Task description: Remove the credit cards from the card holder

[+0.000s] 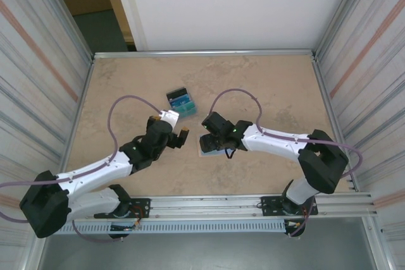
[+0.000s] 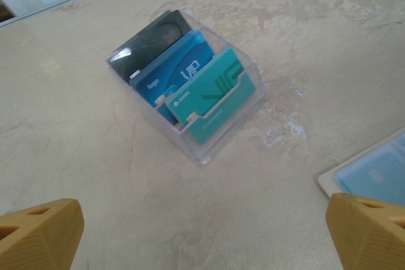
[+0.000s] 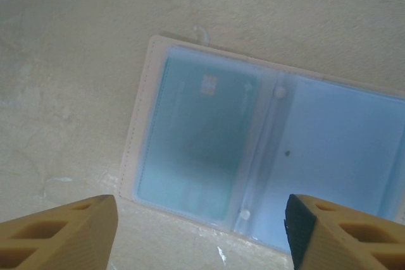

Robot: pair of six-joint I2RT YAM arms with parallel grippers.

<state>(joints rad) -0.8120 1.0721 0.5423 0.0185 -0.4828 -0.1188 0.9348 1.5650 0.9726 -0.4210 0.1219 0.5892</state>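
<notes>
Got a teal credit card (image 3: 190, 137) tucked behind clear plastic inside the card holder (image 3: 137, 143), lying open flat on the table (image 3: 69, 42) under the right gripper (image 3: 202, 219), jaws apart, gripping nothing. Same with the left gripper (image 2: 205, 219): wide open, empty. Probably light, stiff, slick, so pinch an edge and slide; expect the floppy holder to drag along. Can read "VIP" on the cards (image 2: 190, 71) in the clear box (image 2: 250, 102).

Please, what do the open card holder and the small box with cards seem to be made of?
Card holder: beige stitched cover, maybe faux leather; cloudy soft-plastic sleeves. Box: clear rigid plastic, glossy; cards show through.
</notes>
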